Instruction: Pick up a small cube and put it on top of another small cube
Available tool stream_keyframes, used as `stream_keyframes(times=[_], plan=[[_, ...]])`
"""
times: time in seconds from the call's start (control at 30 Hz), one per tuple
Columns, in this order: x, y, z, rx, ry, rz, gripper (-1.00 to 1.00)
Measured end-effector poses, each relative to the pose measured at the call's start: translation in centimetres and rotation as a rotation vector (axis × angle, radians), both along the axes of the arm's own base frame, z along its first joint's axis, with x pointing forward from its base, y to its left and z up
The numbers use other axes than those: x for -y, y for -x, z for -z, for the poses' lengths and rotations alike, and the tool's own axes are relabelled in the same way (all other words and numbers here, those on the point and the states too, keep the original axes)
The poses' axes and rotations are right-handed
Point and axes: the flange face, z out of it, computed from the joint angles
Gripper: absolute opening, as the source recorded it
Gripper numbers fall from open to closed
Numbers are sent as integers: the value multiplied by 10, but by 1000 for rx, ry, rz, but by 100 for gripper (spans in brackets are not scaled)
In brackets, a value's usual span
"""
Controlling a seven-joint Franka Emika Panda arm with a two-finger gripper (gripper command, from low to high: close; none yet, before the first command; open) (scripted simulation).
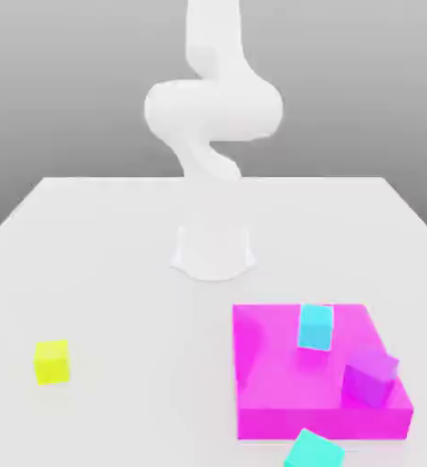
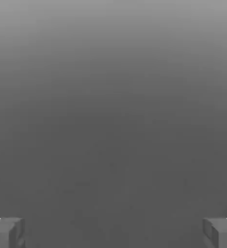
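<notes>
A white Panda arm [image 1: 213,109] rises from its base at the far middle of a pale desk [image 1: 117,274], with 4 small cubes spread across the near half of the surface. In the hand view the tool [image 2: 113,232] has its 2 fingertips [image 2: 6,232] spread as wide as they go, at opposite edges of the picture, with nothing between them but grey background.

A yellow cube [image 1: 52,361] sits alone on the desk toward the exterior view's left, well apart from everything else. Toward the exterior view's right lies a broad magenta block [image 1: 281,374]; a cyan cube [image 1: 315,327] stands on its top face, a purple cube [image 1: 370,373] sits tilted at its right edge, and a teal cube [image 1: 314,451] lies on the desk just in front of it, partly cut off by the frame.

The job appears to be at its opening step: no cube is held and none is stacked on another. The next move likely calls for choosing 1 cube, bringing the spread tool down over it squarely, and closing on 2 opposite faces. The yellow cube, with open desk all round, looks the easiest to reach; the tilted purple one would be the most awkward to grasp.
</notes>
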Motion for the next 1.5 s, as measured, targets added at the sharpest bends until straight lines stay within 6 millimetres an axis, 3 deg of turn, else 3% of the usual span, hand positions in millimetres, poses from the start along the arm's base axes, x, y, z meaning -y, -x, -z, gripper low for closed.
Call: stream_keyframes(times=[0.27,0.53,0.77,1.03,1.17,1.2,1.4,1.5], plan=[[-26,-90,118,-201,13,169,0],[-46,-141,251,-378,-17,297,0],[-68,-154,365,-524,-88,388,0],[-104,-140,475,-684,-225,484,0],[-108,-139,533,-698,-243,494,0],[-108,-138,542,-699,-242,494,-100],[-108,-138,547,-698,-243,493,-100],[-108,-139,517,-698,-246,494,-100]])
